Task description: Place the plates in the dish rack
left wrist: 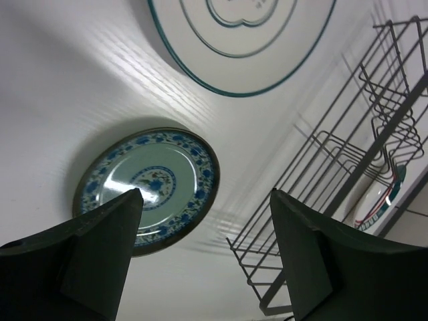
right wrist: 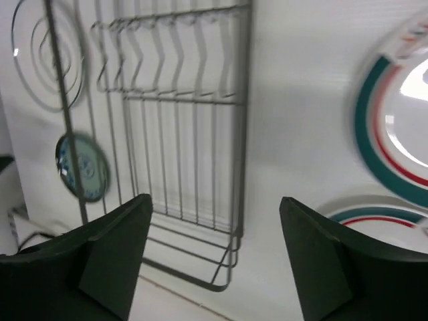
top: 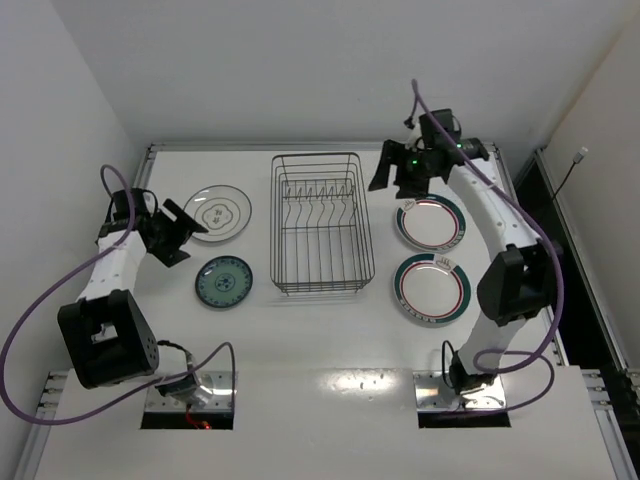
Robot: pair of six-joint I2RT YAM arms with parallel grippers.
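**Plates Laid Flat Beside Rack**

A rectangular black wire dish rack [top: 322,222] is set on the white table [top: 330,340]. A pale grey ringed plate [top: 218,213] and a small teal patterned plate [top: 224,281] lie to its left, and two white green-and-red-banded plates [top: 431,221] [top: 432,288] to its right. The left gripper [left wrist: 205,200] and right gripper [right wrist: 215,199] are held wide open, touching nothing.

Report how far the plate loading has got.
Done: nothing, the rack holds no plate. In hand: nothing, the left pincer and right pincer are open and empty. Left: all four, flat on the table: grey plate, teal plate, far banded plate, near banded plate.
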